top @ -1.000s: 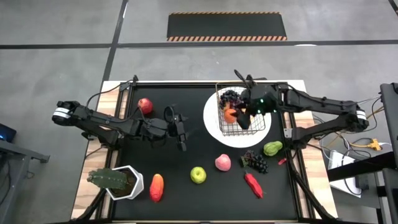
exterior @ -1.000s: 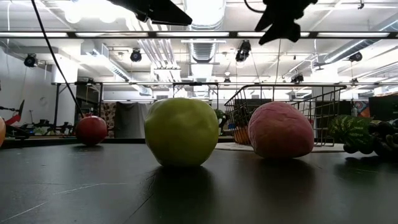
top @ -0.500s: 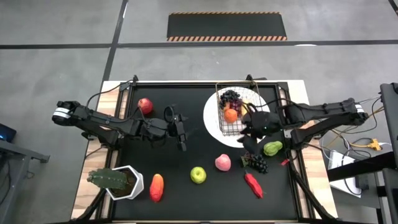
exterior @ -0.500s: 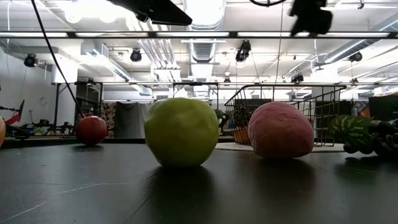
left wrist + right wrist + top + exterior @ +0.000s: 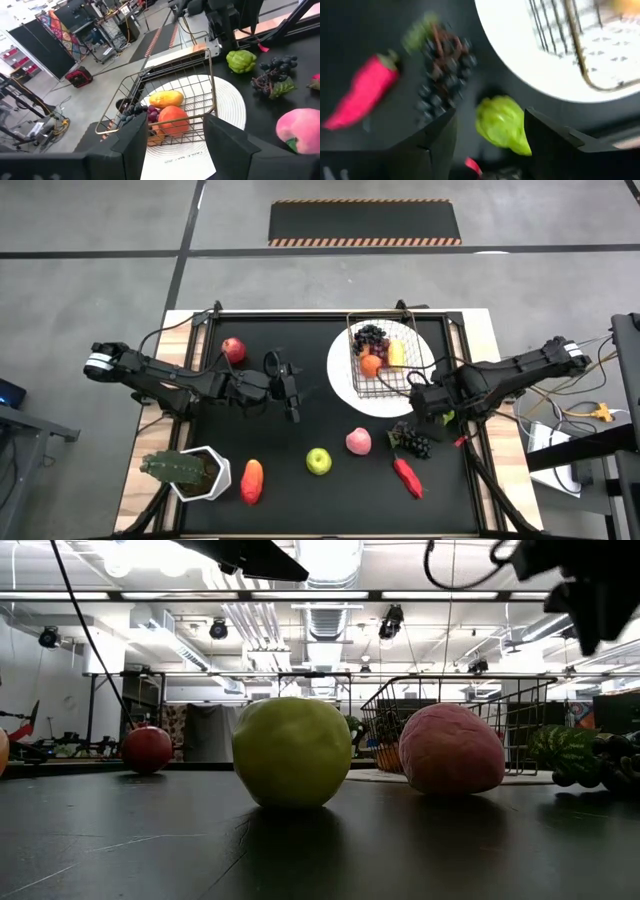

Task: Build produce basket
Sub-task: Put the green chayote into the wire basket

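The wire basket [image 5: 380,362] stands on a round white plate [image 5: 345,385] and holds dark grapes, an orange and a yellow mango [image 5: 396,354]. My right gripper [image 5: 421,399] hovers open just off the plate's near right rim. In the right wrist view the green pepper [image 5: 502,124] lies on the table between its fingers [image 5: 491,113], untouched. A grape bunch [image 5: 410,440], red pepper [image 5: 407,476], peach [image 5: 358,442], green apple [image 5: 318,461], red apple [image 5: 233,348] and an orange-red fruit [image 5: 251,480] also rest on the table. My left gripper [image 5: 291,396] waits open at mid-table.
A cactus-like plant in a white hexagonal pot [image 5: 190,471] stands at the near left corner. The table's raised frame [image 5: 462,370] runs close beside the right arm. Bare black tabletop lies between the left gripper and the green apple.
My right gripper has left its place over the basket, moving toward the table's near right side to stand over the green pepper. The basket's contents, covered by it a second ago, now show. The left arm has kept still.
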`<state>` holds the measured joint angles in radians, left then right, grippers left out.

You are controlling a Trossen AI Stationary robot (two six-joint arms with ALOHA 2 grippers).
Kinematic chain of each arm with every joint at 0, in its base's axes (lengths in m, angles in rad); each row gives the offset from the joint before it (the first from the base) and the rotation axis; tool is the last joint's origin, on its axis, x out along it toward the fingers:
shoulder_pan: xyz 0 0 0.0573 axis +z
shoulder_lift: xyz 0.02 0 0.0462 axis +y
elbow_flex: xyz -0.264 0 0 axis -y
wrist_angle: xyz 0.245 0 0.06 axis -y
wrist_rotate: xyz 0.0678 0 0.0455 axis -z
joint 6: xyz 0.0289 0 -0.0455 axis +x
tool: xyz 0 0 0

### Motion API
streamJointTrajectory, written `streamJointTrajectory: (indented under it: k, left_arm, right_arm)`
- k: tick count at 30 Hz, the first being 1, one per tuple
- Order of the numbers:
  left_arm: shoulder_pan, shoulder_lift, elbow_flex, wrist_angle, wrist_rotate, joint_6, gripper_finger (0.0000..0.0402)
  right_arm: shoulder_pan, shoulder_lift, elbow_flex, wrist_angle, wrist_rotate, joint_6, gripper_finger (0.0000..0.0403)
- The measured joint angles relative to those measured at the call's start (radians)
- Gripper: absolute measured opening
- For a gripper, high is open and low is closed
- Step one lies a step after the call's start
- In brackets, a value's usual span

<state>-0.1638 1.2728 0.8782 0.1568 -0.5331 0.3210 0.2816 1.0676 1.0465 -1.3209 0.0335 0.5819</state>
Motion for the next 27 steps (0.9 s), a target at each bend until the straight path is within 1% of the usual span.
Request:
streamJointTrajectory:
  k: [8,12,19,24,27]
  left_arm:
    - [0.000,-0.006,0.003,0.001,-0.005,0.030,0.0173]
    - [0.000,-0.010,0.001,0.000,-0.026,0.034,0.0173]
    - [0.000,-0.013,0.000,0.000,-0.026,0.084,0.0173]
    - [0.000,-0.013,0.000,0.000,-0.041,0.088,0.0173]
    - [0.000,-0.013,0.000,0.000,-0.051,0.088,0.0173]
  right_arm:
    - [0.053,0.000,-0.117,-0.039,-0.034,0.001,0.0275]
    - [0.095,-0.001,-0.150,-0.034,-0.034,-0.001,0.0295]
    - [0.174,0.002,-0.243,-0.026,-0.028,-0.010,0.0302]
    - [0.212,0.002,-0.265,0.032,0.042,-0.030,0.0302]
    - [0.211,0.012,-0.270,0.023,0.053,-0.034,0.0301]
